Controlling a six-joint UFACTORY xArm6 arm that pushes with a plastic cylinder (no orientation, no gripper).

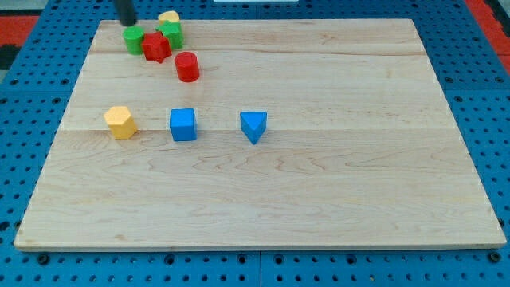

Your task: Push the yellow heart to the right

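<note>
A pale wooden counter (319,199) lies on a blue pegboard, and small coloured blocks sit in two groups toward the view's left. In the middle row, going left to right, stand a yellow hexagonal block (120,122), a blue cube (182,124) and a blue triangular block (253,126), each well apart from the next. At the view's top left is a tight cluster: a green cylinder-like block (133,39), a red star-like block (156,46) touching it, a second green block (170,33) behind, and a red cylinder (186,66) just below and right. There are no fingers to be spread or pressed together, only a dark rod; my tip (127,22) rests at the counter's top edge, just above the green cylinder. The yellow heart (168,16) sits at that same top edge, partly hidden behind the second green block — to the right of my tip, at about the same height. That suits the task: the heart lies on the side toward which it must travel, so a rightward sweep along the top edge would likely meet it squarely.
</note>
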